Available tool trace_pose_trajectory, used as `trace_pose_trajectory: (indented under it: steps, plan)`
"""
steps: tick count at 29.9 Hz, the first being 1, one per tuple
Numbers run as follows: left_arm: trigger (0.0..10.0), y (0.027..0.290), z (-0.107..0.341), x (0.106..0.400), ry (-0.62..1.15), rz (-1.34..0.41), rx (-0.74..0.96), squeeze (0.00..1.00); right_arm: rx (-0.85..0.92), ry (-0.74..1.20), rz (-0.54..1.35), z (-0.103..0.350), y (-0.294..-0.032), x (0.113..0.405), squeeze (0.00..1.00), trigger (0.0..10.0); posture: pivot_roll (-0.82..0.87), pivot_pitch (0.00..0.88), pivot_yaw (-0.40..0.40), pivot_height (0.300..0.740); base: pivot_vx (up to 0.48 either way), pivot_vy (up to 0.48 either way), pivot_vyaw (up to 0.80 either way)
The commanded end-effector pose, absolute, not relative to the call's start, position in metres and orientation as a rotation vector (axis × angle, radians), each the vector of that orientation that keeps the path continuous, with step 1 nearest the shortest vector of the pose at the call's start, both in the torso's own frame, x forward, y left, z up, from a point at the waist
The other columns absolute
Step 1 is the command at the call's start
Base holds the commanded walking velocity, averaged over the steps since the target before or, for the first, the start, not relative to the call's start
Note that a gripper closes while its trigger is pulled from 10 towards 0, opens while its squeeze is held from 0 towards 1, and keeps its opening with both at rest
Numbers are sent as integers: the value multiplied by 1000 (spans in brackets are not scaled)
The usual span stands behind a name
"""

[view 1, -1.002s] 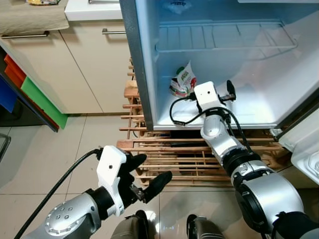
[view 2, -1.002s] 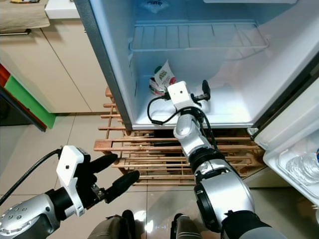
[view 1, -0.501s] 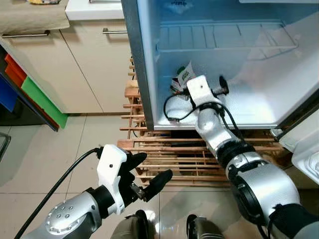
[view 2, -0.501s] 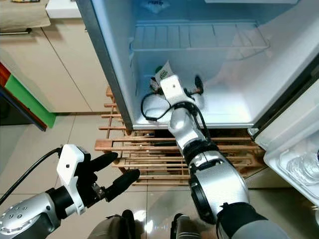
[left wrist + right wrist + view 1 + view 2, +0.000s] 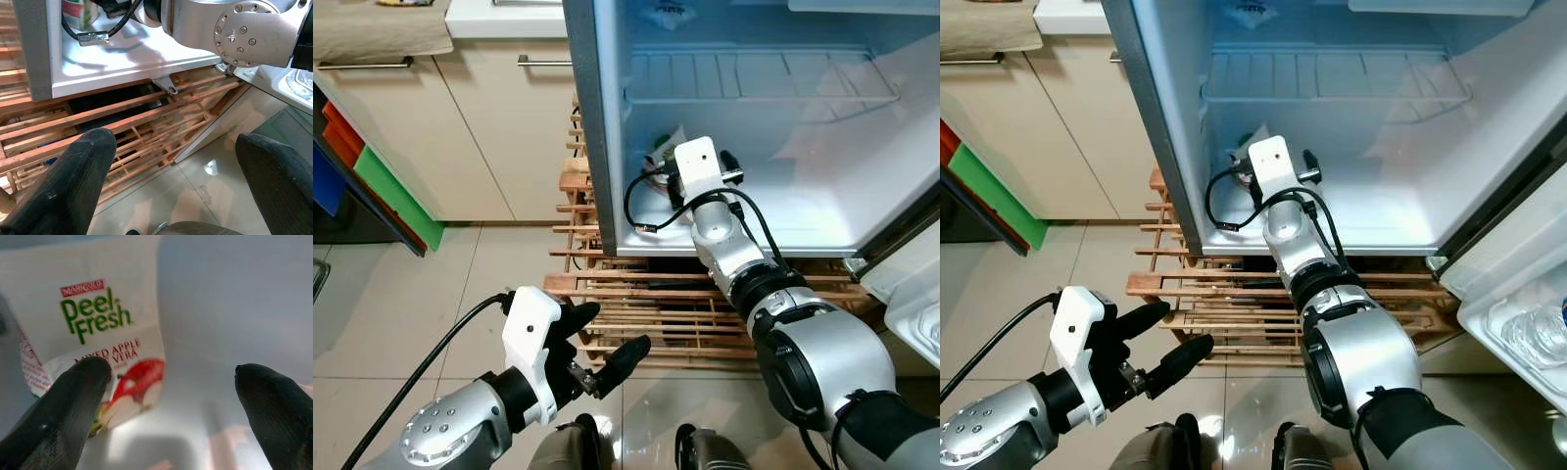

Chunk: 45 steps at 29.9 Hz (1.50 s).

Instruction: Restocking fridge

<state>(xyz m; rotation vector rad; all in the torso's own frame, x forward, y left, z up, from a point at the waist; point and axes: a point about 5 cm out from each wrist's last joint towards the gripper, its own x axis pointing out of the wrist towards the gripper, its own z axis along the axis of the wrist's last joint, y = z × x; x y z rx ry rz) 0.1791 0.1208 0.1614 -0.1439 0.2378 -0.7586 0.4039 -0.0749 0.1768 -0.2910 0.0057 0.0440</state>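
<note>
Right gripper has swung left toward Peel Fresh juice carton, fingers wide | left gripper low, open | fridge open

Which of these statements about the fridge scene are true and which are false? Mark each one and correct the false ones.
1. The right gripper is inside the fridge. True.
2. The right gripper is shut on the carton. False: its fingers are spread, with the carton beyond them.
3. The carton stands at the left of the fridge floor. True.
4. The fridge door is closed. False: it is open, with the wire shelf in sight.
5. The left gripper holds a bottle. False: it is open and holds nothing, low over the floor tiles.
6. The fridge stands on a wooden pallet. True.
</note>
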Motion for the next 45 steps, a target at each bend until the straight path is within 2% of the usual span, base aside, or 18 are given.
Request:
trace_pose_trajectory:
  steps: [1,12,13,15,16,17,18,20,23,32,39,45]
  plan:
    - [10000,120,163,176,231,-757,-128,0,-235,-34,114,185,-60,403,0,10000,128,239,17,740,0,0,0]
    - [10000,120,163,175,231,-750,-131,0,-129,-103,145,196,-57,403,0,10000,121,250,13,740,0,0,0]
    - [10000,120,163,175,231,-750,-132,0,-144,-123,143,197,-56,403,0,10000,121,250,13,740,0,0,0]
    - [10000,120,163,176,230,-751,-133,0,-283,-200,85,201,-59,402,0,10000,113,252,14,740,0,0,0]
    - [10000,120,163,176,230,-751,-133,0,-283,-200,85,201,-59,402,0,10000,113,252,14,740,0,0,0]
    - [10000,119,163,176,229,-754,-134,0,-403,-244,11,202,-65,402,0,10000,106,253,15,740,0,0,0]
    - [10000,119,163,176,229,-754,-134,0,-403,-244,11,202,-65,402,0,10000,106,253,15,740,0,0,0]
    - [10000,118,163,177,227,-760,-138,0,-509,-244,-98,201,-81,404,0,10000,104,254,15,740,0,0,0]
    - [10000,117,163,178,227,-761,-138,0,-554,-211,-153,198,-93,406,0,10000,109,252,11,740,0,0,0]
    - [10000,117,163,176,228,-751,-134,0,-691,-86,-171,181,-104,406,0,10000,134,252,-2,740,0,0,0]
    - [10000,118,163,174,228,-747,-133,0,-721,-47,-157,180,-103,407,0,10000,144,251,-5,740,0,0,0]
    - [10000,117,162,173,231,-745,-134,0,-730,-31,-139,187,-92,409,0,10000,142,249,-7,740,0,0,0]
